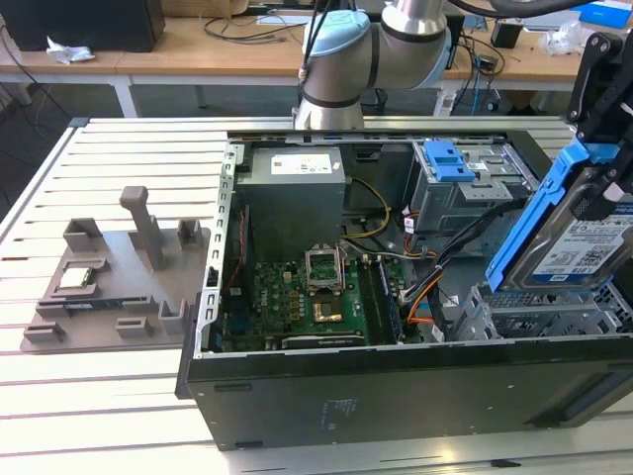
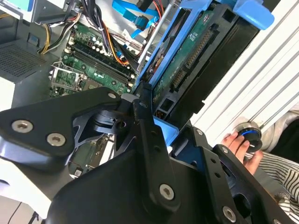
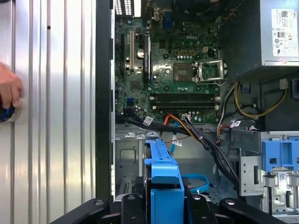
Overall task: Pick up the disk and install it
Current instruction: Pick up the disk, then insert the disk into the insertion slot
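Gripper [image 1: 599, 188] clamped on the disk [image 1: 586, 247], holding it tilted on edge above the open computer case [image 1: 297, 396], with the grey drive bay [image 1: 534, 319] just below and loose cables [image 1: 427, 295] beside it; seating it well probably meant squaring the blue rails [image 1: 534, 213] to that bay.

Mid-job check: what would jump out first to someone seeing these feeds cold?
First, the disk with its blue rails, held tilted in the claw over the open computer case at the exterior view's right. Next, the green circuit board lying bare on the floor of the case. In the second wrist view, a person's hand rests on a blue-ringed knob on the slatted table beside the case.
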Robot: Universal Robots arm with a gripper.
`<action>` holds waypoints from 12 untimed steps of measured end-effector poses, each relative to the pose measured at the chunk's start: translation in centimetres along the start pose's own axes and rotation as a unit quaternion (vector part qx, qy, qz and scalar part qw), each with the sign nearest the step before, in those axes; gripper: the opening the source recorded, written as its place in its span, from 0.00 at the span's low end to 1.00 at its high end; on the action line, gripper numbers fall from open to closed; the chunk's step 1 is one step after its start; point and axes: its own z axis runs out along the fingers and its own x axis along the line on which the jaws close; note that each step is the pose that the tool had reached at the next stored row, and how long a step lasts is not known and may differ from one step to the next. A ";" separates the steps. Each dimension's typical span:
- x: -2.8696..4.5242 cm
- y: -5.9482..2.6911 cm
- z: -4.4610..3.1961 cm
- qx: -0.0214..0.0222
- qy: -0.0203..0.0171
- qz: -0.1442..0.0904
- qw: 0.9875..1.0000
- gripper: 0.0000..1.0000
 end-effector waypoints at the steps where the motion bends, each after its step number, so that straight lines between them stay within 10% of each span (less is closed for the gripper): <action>1: 0.00 -0.01 0.00 0.000 0.000 0.000 1.000 0.37; 12: 0.00 -0.01 0.01 0.000 0.000 -0.001 1.000 0.37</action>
